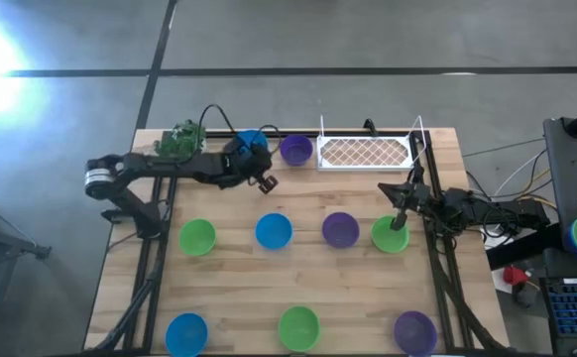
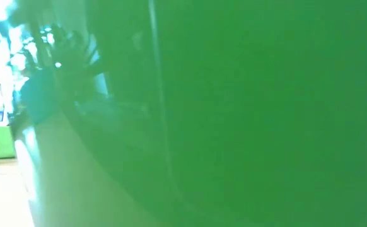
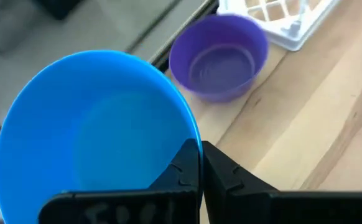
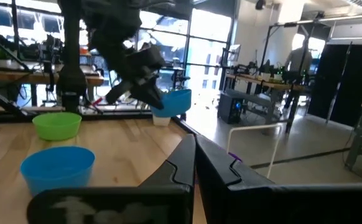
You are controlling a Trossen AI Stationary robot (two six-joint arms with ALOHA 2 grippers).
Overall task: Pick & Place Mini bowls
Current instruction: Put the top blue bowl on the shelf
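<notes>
Several mini bowls in blue, purple and green stand on the wooden table (image 1: 239, 278). My left gripper (image 1: 256, 164) is at the far left, shut on a blue bowl (image 3: 94, 130) that hangs above the table. In the right wrist view this blue bowl (image 4: 171, 102) hangs from my left gripper (image 4: 145, 87). A purple bowl (image 3: 221, 56) rests on its base just beyond. My right gripper (image 4: 193, 162) is shut and holds nothing. It is level at the table's right side (image 1: 400, 198), over a green bowl (image 1: 390, 236). My left gripper pinches the blue bowl's rim (image 3: 192, 142) between its two fingers, one finger on the inner side of the wall and one on the outer. The fingers come slanting down from the table's left. The bowl is lifted clear of the table, slightly tilted.
A white wire rack (image 1: 368, 152) lies at the far edge, right of the purple bowl (image 1: 295, 149). A leafy green toy (image 1: 181, 141) sits at the far left corner. A green surface (image 2: 234, 113) close to the lens fills the low view.
</notes>
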